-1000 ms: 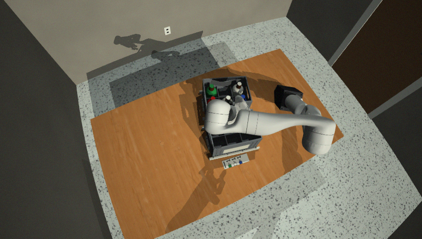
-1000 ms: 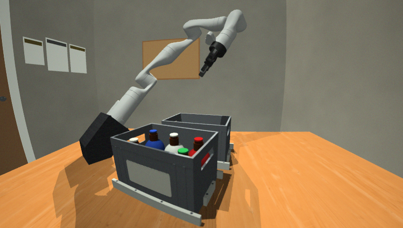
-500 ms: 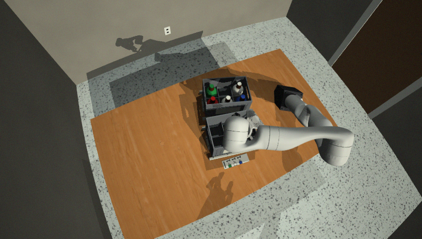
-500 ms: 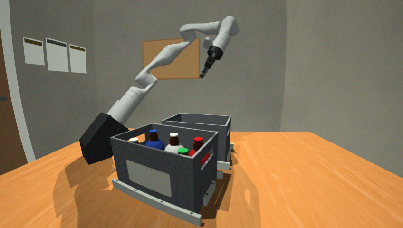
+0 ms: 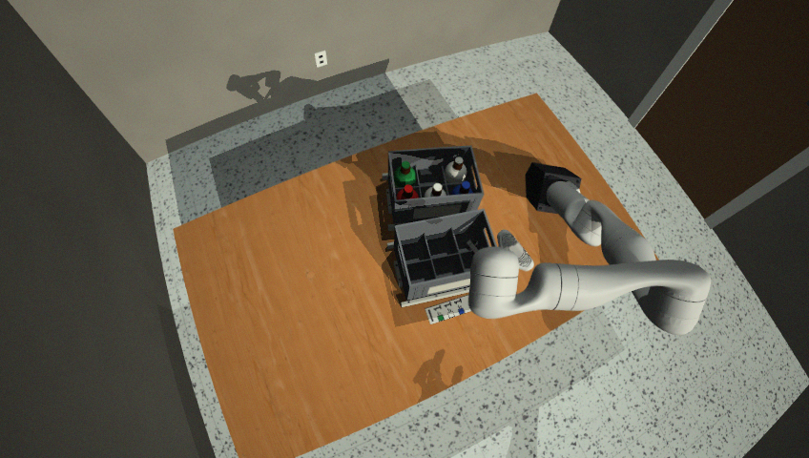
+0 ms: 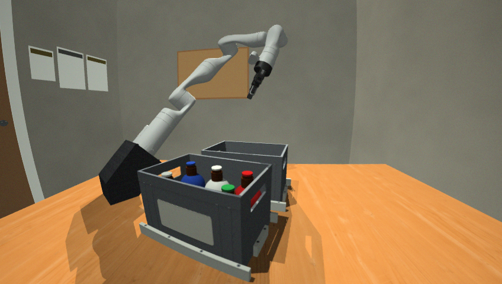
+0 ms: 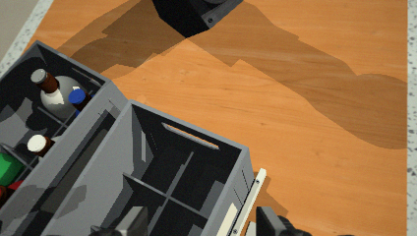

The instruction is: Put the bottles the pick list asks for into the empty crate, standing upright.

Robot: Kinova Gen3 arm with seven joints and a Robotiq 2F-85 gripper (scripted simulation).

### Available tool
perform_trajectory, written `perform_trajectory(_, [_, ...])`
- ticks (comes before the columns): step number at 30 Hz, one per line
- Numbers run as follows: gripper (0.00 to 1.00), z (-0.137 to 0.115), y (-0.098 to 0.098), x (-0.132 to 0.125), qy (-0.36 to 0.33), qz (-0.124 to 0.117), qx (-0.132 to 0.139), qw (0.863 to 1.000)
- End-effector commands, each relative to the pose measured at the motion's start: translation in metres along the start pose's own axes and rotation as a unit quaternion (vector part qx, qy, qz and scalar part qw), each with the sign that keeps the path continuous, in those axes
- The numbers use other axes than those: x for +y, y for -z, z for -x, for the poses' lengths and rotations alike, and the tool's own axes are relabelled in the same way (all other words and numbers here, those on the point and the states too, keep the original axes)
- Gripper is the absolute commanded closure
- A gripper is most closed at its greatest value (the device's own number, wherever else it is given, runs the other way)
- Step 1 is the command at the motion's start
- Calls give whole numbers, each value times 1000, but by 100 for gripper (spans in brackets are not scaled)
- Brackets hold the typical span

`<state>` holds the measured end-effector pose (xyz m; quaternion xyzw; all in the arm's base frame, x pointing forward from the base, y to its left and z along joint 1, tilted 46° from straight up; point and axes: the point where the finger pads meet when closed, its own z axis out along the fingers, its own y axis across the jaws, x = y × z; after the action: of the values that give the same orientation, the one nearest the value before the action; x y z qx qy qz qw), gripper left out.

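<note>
Noting, nearest first in the top view: the pick list (image 5: 445, 312) lies just beside the crate to be filled, with green, pale (probably white) and blue swatches; the count marks are too small to read surely. No brand or other writing legible. The receiving crate (image 5: 417, 288) (image 6: 253, 148) (image 7: 108, 162) shows no bottle in its visible compartments. Gripper (image 6: 250, 95) (image 7: 202, 223) is high above the table, fingers spread partway, nothing between them. Farther off, the stock crate (image 5: 448, 199) (image 6: 151, 197) (image 7: 93, 115) holds all five visible bottles: nearer row red (image 5: 407, 192) (image 6: 247, 181), white-capped (image 5: 436, 189) (image 6: 216, 179) (image 7: 38, 144), blue (image 5: 465, 189) (image 6: 192, 179) (image 7: 78, 98); far row green (image 5: 404, 173) (image 6: 228, 189) (image 7: 9, 169) left, grey-capped (image 5: 455, 172) (image 6: 166, 174) (image 7: 59, 98) right. Step judged: reading the list, before any transfer. Next: get a clear look at the counts, distinguish white from grey, then align over a listed bottle's neck.

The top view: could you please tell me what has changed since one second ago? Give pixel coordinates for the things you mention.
The arm (image 5: 493, 283) (image 6: 274, 45) has swung right and down in the top view, off the bottle crate (image 5: 437, 199) (image 6: 228, 228) (image 7: 98, 103), and now hides part of the pick list (image 5: 448, 309). The gripper (image 6: 249, 96) (image 7: 202, 221) is open; no bottle was taken. Both crates stayed put.
</note>
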<state>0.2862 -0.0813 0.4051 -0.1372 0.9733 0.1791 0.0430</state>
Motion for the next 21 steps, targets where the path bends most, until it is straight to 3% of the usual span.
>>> perform_trajectory(1, [33, -5, 6, 20, -3, -6, -6, 1000])
perform_trajectory(3, [33, -4, 8, 26, 15, -13, -37, 999])
perform_trajectory(7, [33, -10, 9, 48, 7, -8, -33, 999])
perform_trajectory(9, [33, -10, 10, 55, 29, -11, -64, 998])
perform_trajectory(15, [33, -16, 11, 76, 21, -6, -60, 998])
perform_trajectory(17, [33, -19, 12, 86, 43, -1, -89, 995])
perform_trajectory(21, [33, -24, 12, 103, 43, -1, -89, 995])
